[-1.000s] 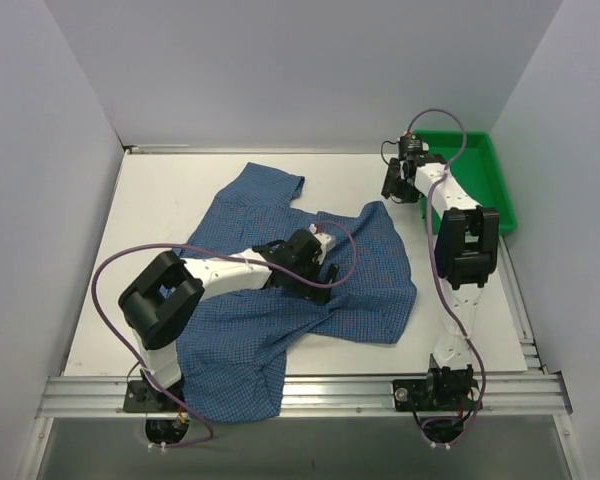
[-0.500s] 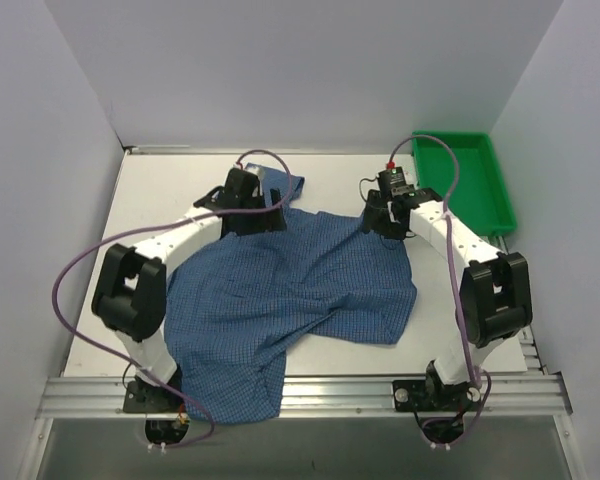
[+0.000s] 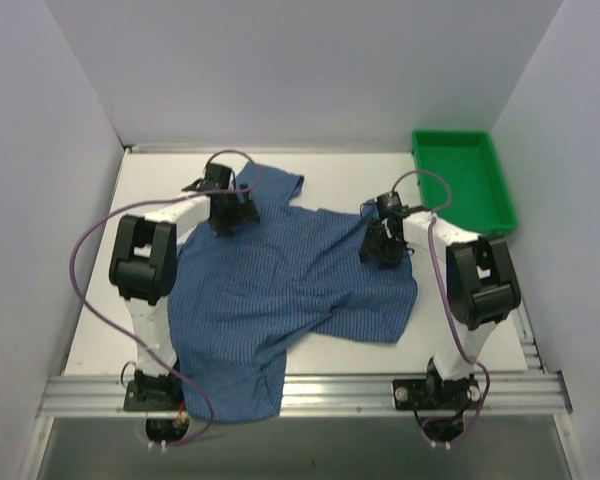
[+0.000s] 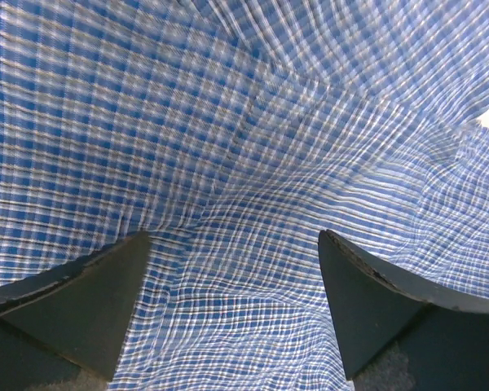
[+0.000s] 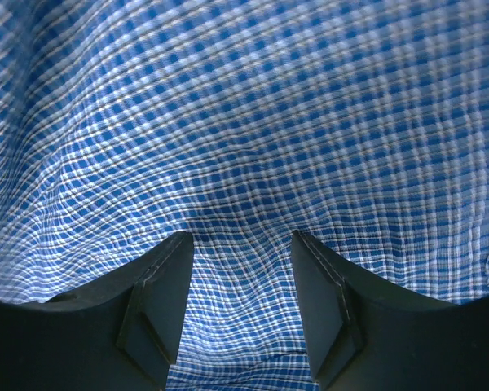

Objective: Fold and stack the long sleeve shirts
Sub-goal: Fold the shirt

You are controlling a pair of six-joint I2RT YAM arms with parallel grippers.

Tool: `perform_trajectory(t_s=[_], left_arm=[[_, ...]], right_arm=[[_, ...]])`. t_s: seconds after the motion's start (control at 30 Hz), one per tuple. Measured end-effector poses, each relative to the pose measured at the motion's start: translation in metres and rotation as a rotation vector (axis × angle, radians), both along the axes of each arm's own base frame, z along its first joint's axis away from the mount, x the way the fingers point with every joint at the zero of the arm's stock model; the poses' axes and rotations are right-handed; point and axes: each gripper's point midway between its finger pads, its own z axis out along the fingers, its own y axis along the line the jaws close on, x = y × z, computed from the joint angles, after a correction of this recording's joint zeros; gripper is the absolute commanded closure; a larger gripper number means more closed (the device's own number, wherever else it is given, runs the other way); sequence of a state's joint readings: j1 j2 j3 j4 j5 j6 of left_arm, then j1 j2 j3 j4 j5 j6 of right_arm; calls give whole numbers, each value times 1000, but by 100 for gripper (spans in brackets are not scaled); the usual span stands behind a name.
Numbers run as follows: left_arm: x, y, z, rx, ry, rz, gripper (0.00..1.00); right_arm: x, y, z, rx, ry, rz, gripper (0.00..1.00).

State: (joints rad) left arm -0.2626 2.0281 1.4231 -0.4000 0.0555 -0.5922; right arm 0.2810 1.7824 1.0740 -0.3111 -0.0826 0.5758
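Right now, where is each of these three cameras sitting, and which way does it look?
Top external: fixed above and behind, looking down at table, shirt, green tray; both arms show.
Left wrist: on the left arm, facing down onto the shirt; left gripper open wide.
Right wrist: on the right arm, likewise; right gripper narrower.
Shared: all see the shirt.

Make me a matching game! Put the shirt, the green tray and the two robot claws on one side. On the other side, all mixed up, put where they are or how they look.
Things:
1. blue fine-checked cloth shirt
2. green plastic tray
3. left gripper
4. right gripper

Place or state:
A. in the far right corner of the table
B. jaws wide apart, at the shirt's far left part
C. rumpled, hanging over the table's near edge
D. jaws less far apart, at the shirt's far right part

Pairs: 1-C, 2-A, 3-B, 4-D
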Motion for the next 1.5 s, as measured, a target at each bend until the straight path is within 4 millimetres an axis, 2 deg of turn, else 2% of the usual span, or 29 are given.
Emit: perform_trajectory(t_s=[0.17, 0.3, 0.43, 0.5, 0.6, 0.73, 0.77, 0.87, 0.97, 1.03, 1.07, 1.13, 1.2, 1.3, 1.37, 1.4, 1.5], left_arm=[[22, 28, 2, -58, 5, 97, 3], [47, 44, 3, -97, -7, 152, 4], [69, 53, 7, -136, -23, 179, 3], [78, 57, 9, -149, -33, 187, 3], [81, 65, 11, -149, -40, 194, 3], [68, 69, 25, -126, -47, 179, 3], [61, 69, 31, -119, -50, 175, 3], [25, 68, 70, -89, -93, 156, 3], [-10, 65, 113, -66, -186, 138, 2], [-37, 61, 128, -51, -223, 120, 3], [-48, 58, 129, -47, -232, 107, 3], [-69, 54, 114, -36, -197, 87, 3], [-88, 53, 78, -13, -109, 77, 3], [-115, 60, 25, 27, 41, 89, 3], [-127, 65, 0, 51, 119, 105, 3], [-129, 68, -8, 67, 143, 114, 3], [-114, 68, -7, 63, 130, 138, 3]], right_arm=[[32, -12, 1, 44, -8, -62, 47], [78, -25, 4, 60, -44, -111, 46], [118, -30, 7, 53, -91, -108, 45], [131, -32, 13, 44, -116, -97, 45], [139, -34, 30, 23, -158, -67, 44], [127, -25, 61, -24, -213, 1, 44], [118, -19, 69, -32, -226, 21, 44], [79, 1, 88, -40, -250, 88, 44], [37, 14, 88, -36, -229, 139, 45], [15, 13, 77, -38, -198, 141, 45], [4, 9, 69, -41, -174, 135, 45], [-15, 1, 50, -52, -115, 122, 45], [-31, -5, 33, -62, -59, 117, 45], [-34, -7, 24, -65, -35, 110, 45], [-29, -7, 19, -62, -39, 101, 45], [-28, -7, 15, -58, -34, 99, 45], [-22, -10, 0, -46, -10, 77, 46]])
